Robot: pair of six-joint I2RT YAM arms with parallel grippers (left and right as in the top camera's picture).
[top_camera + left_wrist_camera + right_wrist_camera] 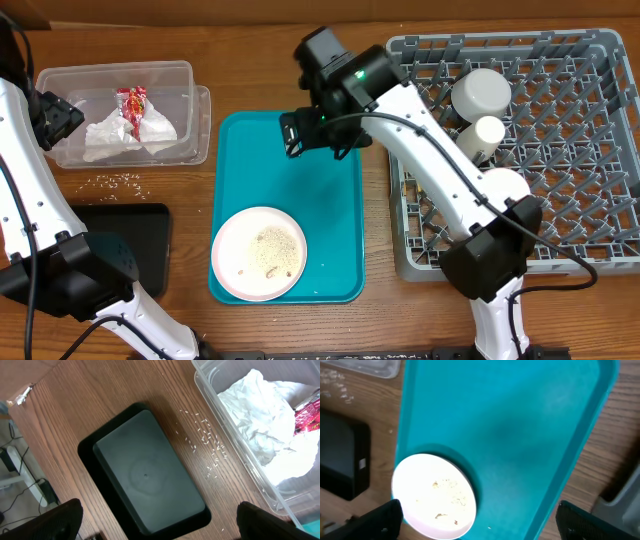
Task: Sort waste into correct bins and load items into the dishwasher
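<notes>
The clear tub (190,80) at the back left holds the crumpled white napkin (115,135) and the red-and-white wrapper (133,103); both also show in the left wrist view, napkin (255,425) and wrapper (309,415). Loose rice grains (118,181) lie on the table between the tub and the black tray (130,245). A white plate (259,253) with crumbs sits on the teal tray's near end. My left gripper (160,506) is open and empty above the black tray (145,475). My right gripper (480,509) is open and empty over the teal tray, beside the plate (435,496). No chopsticks are in view.
The grey dish rack (560,220) at the right holds three pale round dishes (481,92) near its left side. The teal serving tray (330,200) lies mid-table. My right arm (430,160) reaches from the front across the rack's left edge.
</notes>
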